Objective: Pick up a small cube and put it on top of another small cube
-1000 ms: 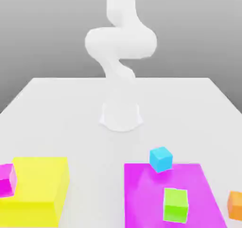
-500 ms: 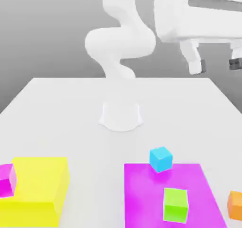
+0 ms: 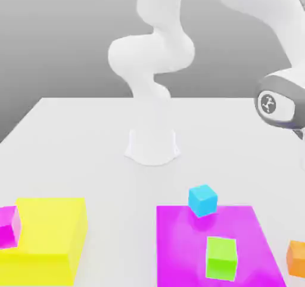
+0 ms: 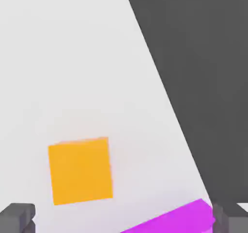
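The pincer (image 4: 121,220) stands with its two fingers wide apart and holds nothing; in the hand view one dark fingertip (image 4: 17,216) shows at each lower corner, and the orange cube (image 4: 81,170) lies on the white counter (image 4: 72,58) between them, nearer to one finger than to the other.

Going across the exterior view from its left: a small magenta cube (image 3: 8,226) rests on top of a large yellow block (image 3: 49,235); then, further back, comes the white base of the arm (image 3: 152,146); then a cyan cube (image 3: 203,200) at the far edge of a flat magenta slab (image 3: 211,244); a green cube (image 3: 221,258) rests on this slab; and the orange cube (image 3: 296,257) sits on the counter just beside the slab, at the exterior view's right edge. The wrist of the arm (image 3: 280,101) hangs above that corner.

I judge that the step in hand is the approach to the orange cube, so the task is only beginning. To do it well, the hand should first shift sideways until the cube is centred between the fingers; then turn so the fingers face two flat sides of the cube; then go straight down, with care for the slab edge near one finger; only then close. The green or cyan cube could serve as the base.
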